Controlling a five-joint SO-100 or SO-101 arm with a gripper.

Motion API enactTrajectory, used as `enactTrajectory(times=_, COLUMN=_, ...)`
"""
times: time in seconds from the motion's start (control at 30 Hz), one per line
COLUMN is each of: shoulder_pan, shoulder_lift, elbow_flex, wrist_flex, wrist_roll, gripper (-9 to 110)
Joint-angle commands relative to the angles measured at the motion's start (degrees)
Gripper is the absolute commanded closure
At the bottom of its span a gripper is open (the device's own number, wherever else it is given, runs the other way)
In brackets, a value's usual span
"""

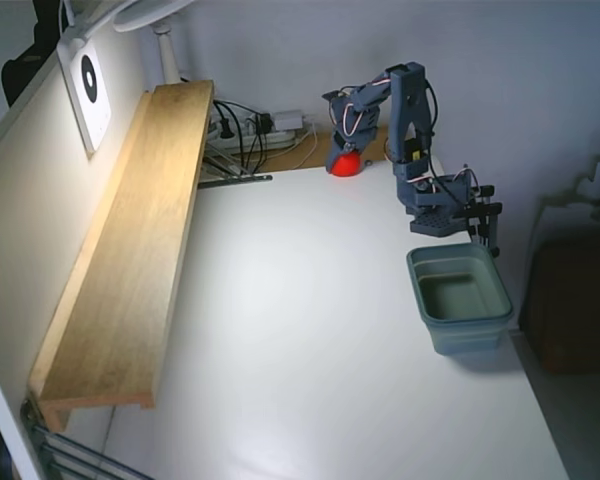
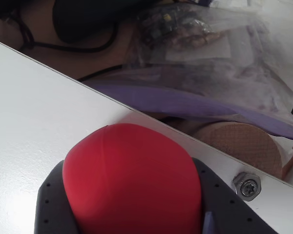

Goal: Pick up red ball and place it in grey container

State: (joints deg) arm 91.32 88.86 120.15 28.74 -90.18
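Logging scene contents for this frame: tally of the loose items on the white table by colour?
Red: 1, the red ball, between the claw fingers at the table's far edge.
Grey-green: 1, the grey container, empty, on the right in the fixed view.
Total: 2

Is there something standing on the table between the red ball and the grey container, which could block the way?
Nothing visible blocks it. The gripper is closed on the red ball at the table's far edge; the grey container sits open near the right edge in the fixed view. Only the arm's own base is between them.
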Motion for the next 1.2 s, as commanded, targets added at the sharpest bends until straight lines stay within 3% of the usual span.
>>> enactTrajectory(times=0.0, shoulder_pan=0.8, shoulder_lift=1.0, elbow_flex=0.7, wrist_flex=0.2, wrist_roll=0.2, gripper=78)
enactTrajectory(times=0.17, shoulder_pan=0.8, shoulder_lift=1.8, elbow_flex=0.0, wrist_flex=1.8, wrist_roll=0.2, gripper=78)
enactTrajectory(times=1.17, shoulder_pan=0.8, shoulder_lift=6.9, elbow_flex=-40.3, wrist_flex=47.2, wrist_roll=0.2, gripper=78)
